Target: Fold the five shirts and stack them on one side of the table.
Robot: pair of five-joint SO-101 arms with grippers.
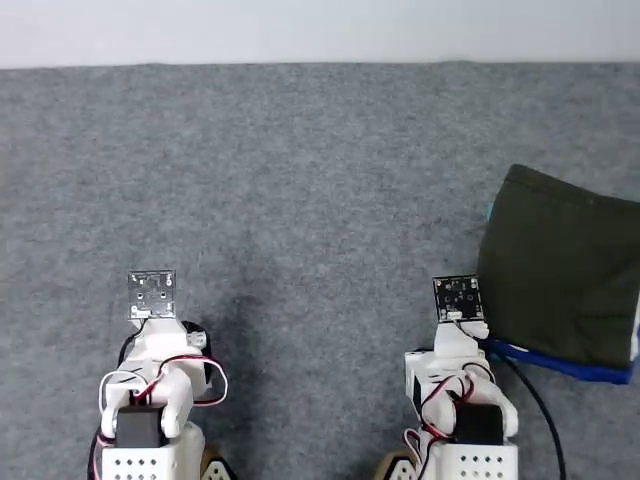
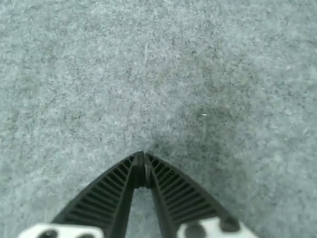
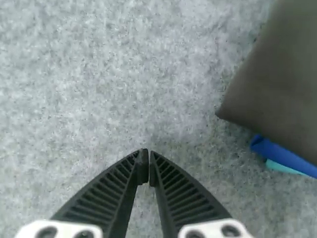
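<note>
A stack of folded shirts lies at the table's right side, topped by a dark olive shirt (image 1: 560,265) (image 3: 282,84). Beneath it a blue shirt (image 1: 560,362) (image 3: 282,156) pokes out, and a teal edge (image 3: 282,167) shows under that. My right gripper (image 3: 145,158) is shut with nothing in it, low over the grey mat just left of the stack; that arm (image 1: 458,390) sits at the near edge. My left gripper (image 2: 143,161) is shut and empty too, above bare mat, its arm (image 1: 155,380) at the near left.
A grey felt mat (image 1: 300,180) covers the table. A pale wall strip (image 1: 320,30) runs along the far edge. A black cable (image 1: 535,400) trails beside the right arm's base.
</note>
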